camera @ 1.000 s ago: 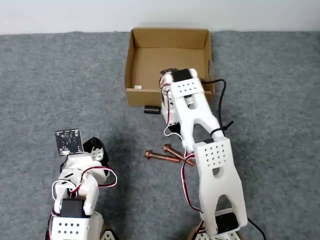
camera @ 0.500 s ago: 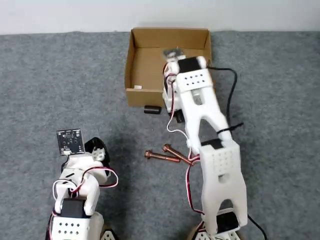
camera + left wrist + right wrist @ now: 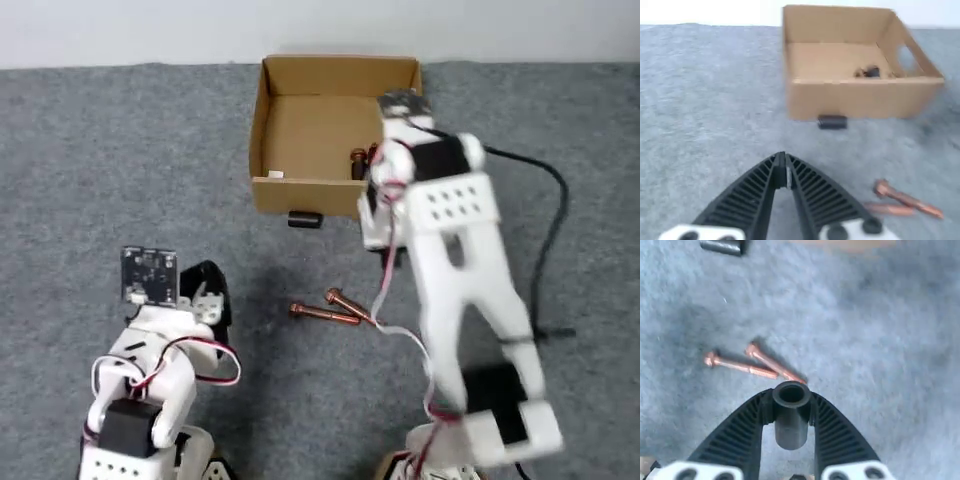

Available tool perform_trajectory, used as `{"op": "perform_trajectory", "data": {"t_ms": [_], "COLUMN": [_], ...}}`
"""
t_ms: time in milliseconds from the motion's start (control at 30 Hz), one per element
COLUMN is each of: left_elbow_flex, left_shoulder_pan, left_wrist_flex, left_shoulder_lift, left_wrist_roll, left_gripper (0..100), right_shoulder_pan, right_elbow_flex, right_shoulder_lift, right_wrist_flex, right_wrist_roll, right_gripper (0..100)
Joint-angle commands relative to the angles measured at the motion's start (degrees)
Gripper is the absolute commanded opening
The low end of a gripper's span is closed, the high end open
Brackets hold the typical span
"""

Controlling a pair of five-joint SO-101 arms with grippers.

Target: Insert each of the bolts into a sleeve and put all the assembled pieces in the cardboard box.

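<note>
Black cylindrical sleeve sits between the jaws of the right gripper, which are closed on it above the grey carpet. Two copper-coloured bolts lie close together on the carpet. Another black sleeve lies just in front of the brown cardboard box. A dark piece with a copper end lies inside the box. The jaws of the left gripper are pressed together and hold nothing.
</note>
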Motion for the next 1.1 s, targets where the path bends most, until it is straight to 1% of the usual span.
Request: {"op": "perform_trajectory", "data": {"t_ms": [0,100,300,433,567,667,867,1067], "left_elbow_flex": [-11.9,-20.8,-35.9,-42.8,-48.2,-51.8,-56.6,-59.7], "left_shoulder_pan": [1.8,3.3,11.3,16.4,19.6,21.4,23.0,23.0], "left_wrist_flex": [3.4,5.2,15.5,20.1,20.7,20.7,20.6,20.9], "left_shoulder_lift": [10.8,23.6,46.4,57.7,66.0,71.3,81.4,91.9], "left_wrist_roll": [3.3,7.7,21.0,28.2,33.4,35.2,35.3,35.3], "left_gripper": [1,1,1,1,1,1,1,12], "right_shoulder_pan": [3.9,6.7,12.3,16.3,20.4,23.4,26.9,28.2], "right_elbow_flex": [7.2,14.1,26.5,32.3,37.7,41.1,46.2,48.4], "right_shoulder_lift": [-11.9,-18.8,-31.5,-38.8,-44.4,-48.0,-53.1,-56.5], "right_wrist_flex": [-0.2,-2.2,-5.1,-5.2,-5.2,-5.2,-5.2,-5.5], "right_wrist_roll": [-2.0,-2.1,-1.8,-1.7,-1.7,-1.7,-1.7,-1.7], "right_gripper": [0.8,0.8,0.8,0.8,0.8,0.8,0.8,0.8]}}
